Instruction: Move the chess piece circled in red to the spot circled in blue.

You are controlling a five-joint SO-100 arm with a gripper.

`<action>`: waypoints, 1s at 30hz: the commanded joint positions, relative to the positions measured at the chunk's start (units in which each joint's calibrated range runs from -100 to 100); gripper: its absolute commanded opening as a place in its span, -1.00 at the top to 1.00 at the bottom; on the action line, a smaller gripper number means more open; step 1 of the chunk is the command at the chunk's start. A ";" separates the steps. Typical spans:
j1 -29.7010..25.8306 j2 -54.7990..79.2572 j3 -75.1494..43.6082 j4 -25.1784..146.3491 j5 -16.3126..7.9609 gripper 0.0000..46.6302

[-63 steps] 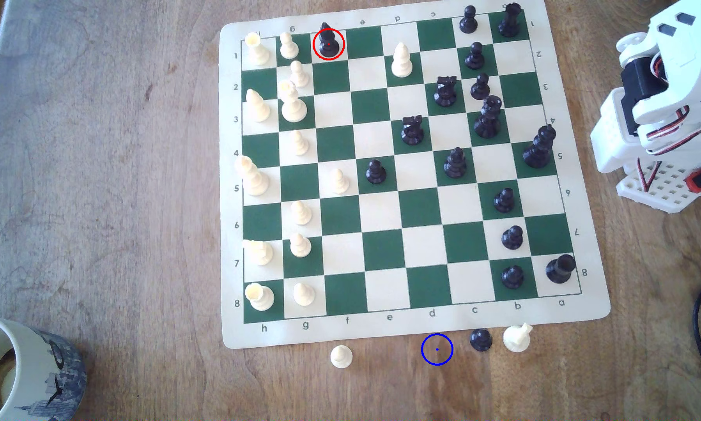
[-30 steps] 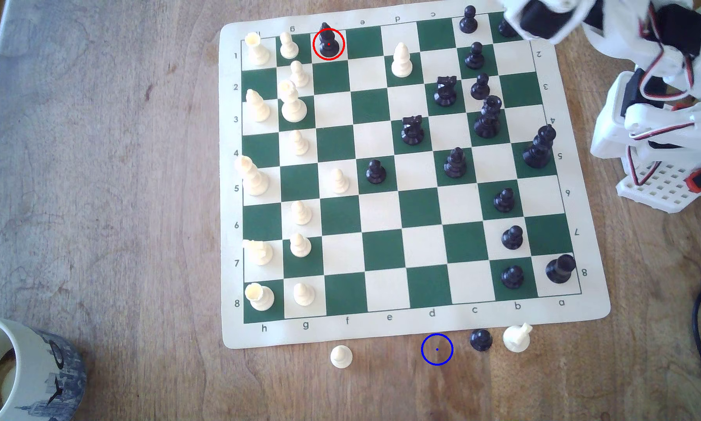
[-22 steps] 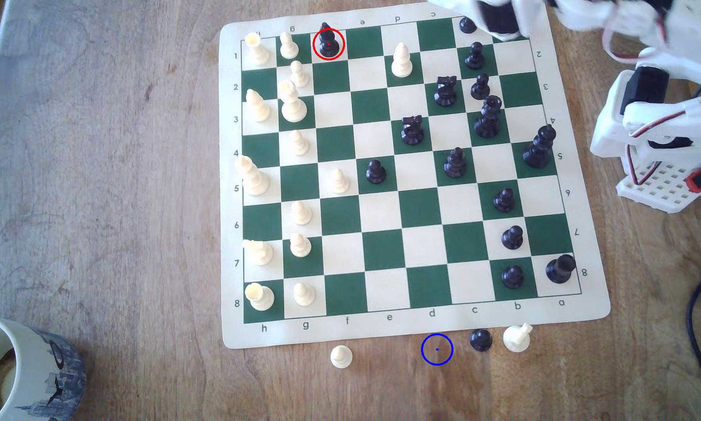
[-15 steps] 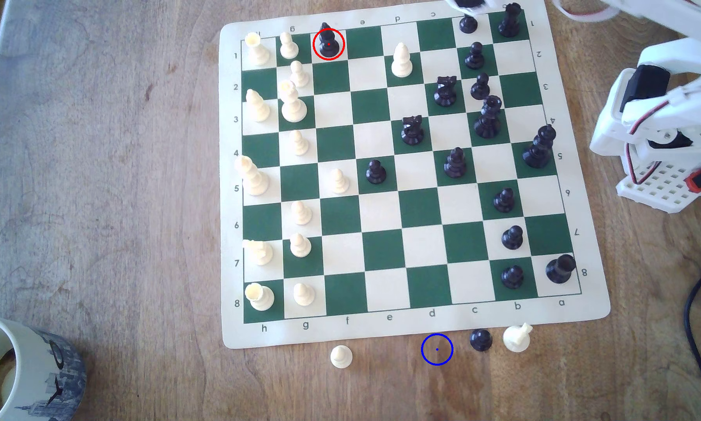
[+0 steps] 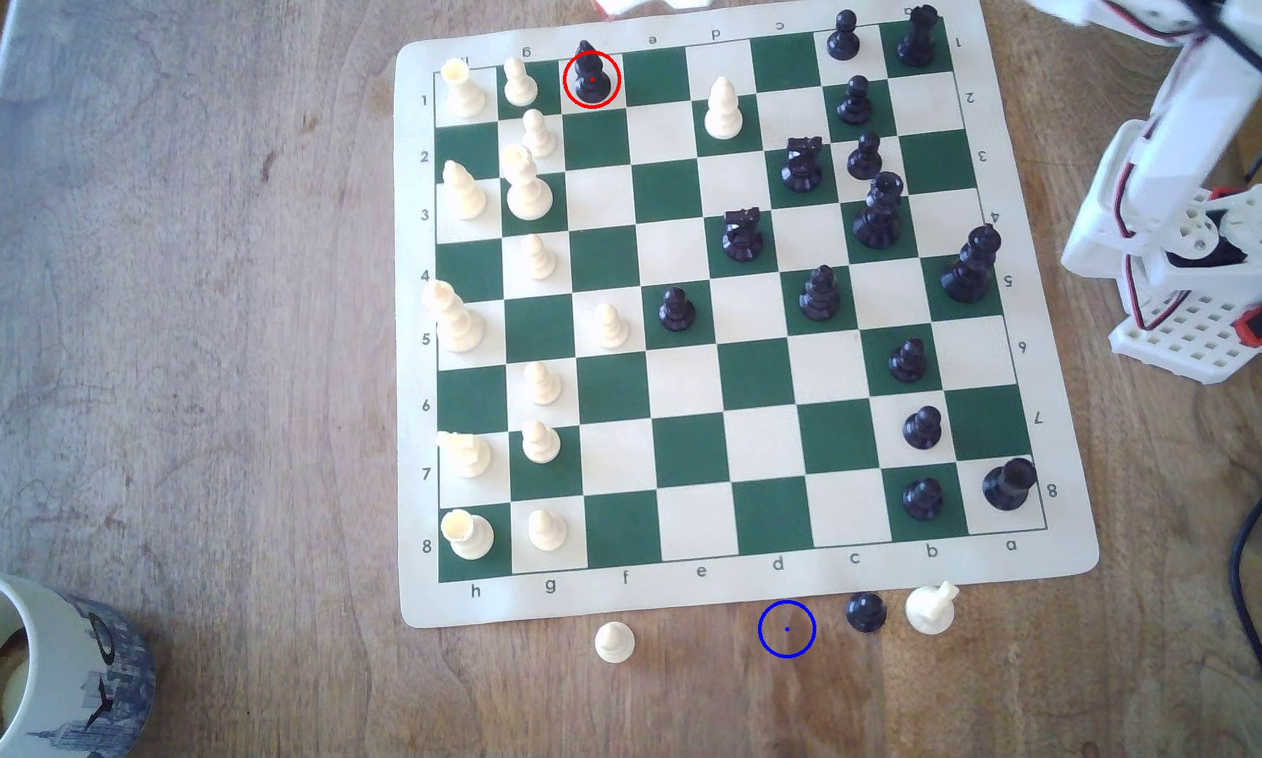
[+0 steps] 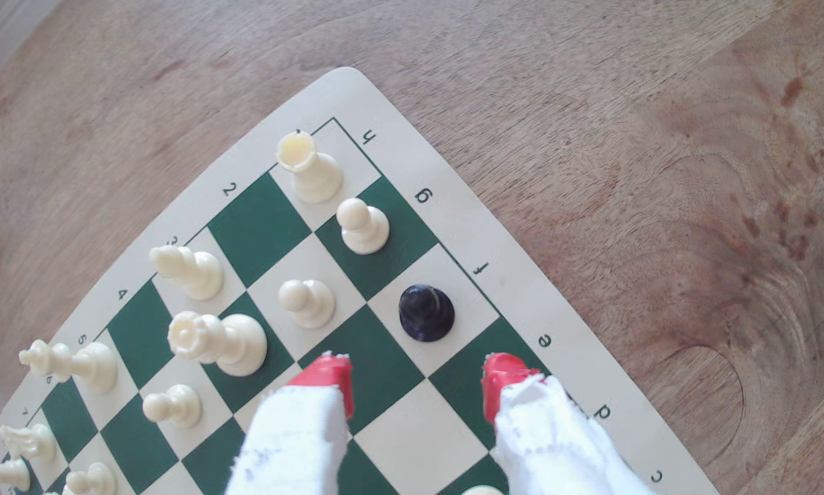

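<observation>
The black bishop (image 5: pixel 590 75) stood ringed in red on the f1 square, right at the board's (image 5: pixel 1065 510) far edge in the exterior view. Crowding it on the exterior view's left: a white pawn (image 5: pixel 519 81) 1 square over, then a white rook (image 5: pixel 459 87) in the corner, and another white pawn (image 5: pixel 538 133) diagonally in front. The squares on its other side lay bare (nothing until a white bishop (image 5: pixel 722 109) well apart). From the wrist view, the gripper (image 6: pixel 415 376) hung spread wide, red fingertips (image 6: pixel 327 373) apart with nothing between them, near the bishop (image 6: pixel 426 312) but not touching. The blue ring (image 5: pixel 786 628) sat on bare wood just off the board's near edge, a black pawn (image 5: pixel 866 611) just beside it, a white knight (image 5: pixel 931 606) beyond, and a white pawn (image 5: pixel 614 641) well apart. A mug (image 5: pixel 52 663) sat in the corner.
</observation>
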State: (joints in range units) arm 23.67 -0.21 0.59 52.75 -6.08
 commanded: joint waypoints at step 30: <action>-0.32 18.38 -10.92 -11.23 0.68 0.34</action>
State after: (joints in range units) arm 22.86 20.07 -5.29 42.87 -5.69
